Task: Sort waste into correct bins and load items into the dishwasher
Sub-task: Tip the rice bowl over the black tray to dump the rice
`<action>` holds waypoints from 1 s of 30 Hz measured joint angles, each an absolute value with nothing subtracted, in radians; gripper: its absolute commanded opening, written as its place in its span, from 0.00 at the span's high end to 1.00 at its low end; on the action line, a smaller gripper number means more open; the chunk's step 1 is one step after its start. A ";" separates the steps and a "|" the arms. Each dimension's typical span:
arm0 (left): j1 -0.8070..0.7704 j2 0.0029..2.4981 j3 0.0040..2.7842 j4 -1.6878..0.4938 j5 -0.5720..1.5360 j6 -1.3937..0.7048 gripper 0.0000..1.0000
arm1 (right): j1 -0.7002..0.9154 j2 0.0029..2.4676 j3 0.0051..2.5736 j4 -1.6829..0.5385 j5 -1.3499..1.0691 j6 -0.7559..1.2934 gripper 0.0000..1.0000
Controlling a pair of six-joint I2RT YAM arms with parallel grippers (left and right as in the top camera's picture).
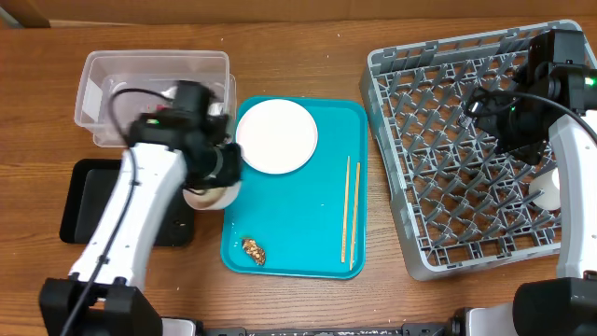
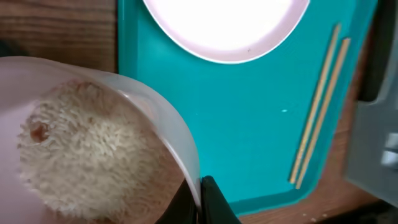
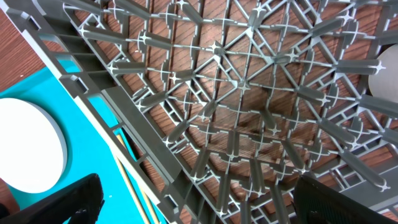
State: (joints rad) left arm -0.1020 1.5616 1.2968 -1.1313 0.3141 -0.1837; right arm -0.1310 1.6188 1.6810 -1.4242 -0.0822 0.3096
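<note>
My left gripper point(image 2: 199, 198) is shut on the rim of a small pale bowl point(image 2: 140, 109) that holds pale rice-like crumbs point(image 2: 87, 155). In the overhead view the bowl point(image 1: 207, 197) sits at the left edge of the teal tray, between it and the black tray point(image 1: 89, 201). The clear tub point(image 1: 154, 79) stands behind the arm. The white plate point(image 1: 276, 136), two chopsticks point(image 1: 351, 210) and a brown food lump point(image 1: 254, 250) lie on the teal tray. My right gripper point(image 3: 199, 205) is open and empty above the grey dish rack point(image 1: 438, 149). The wrapper and tissue are out of view.
The teal tray point(image 1: 308, 233) lies between the bins and the rack. A white round dish point(image 1: 550, 191) rests in the rack's right side, also in the right wrist view point(image 3: 385, 71). Bare wooden table shows at the front and back edges.
</note>
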 measured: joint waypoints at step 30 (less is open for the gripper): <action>0.665 1.707 0.950 -0.965 1.344 0.299 0.96 | -0.131 1.619 1.681 -1.451 -0.082 0.291 0.00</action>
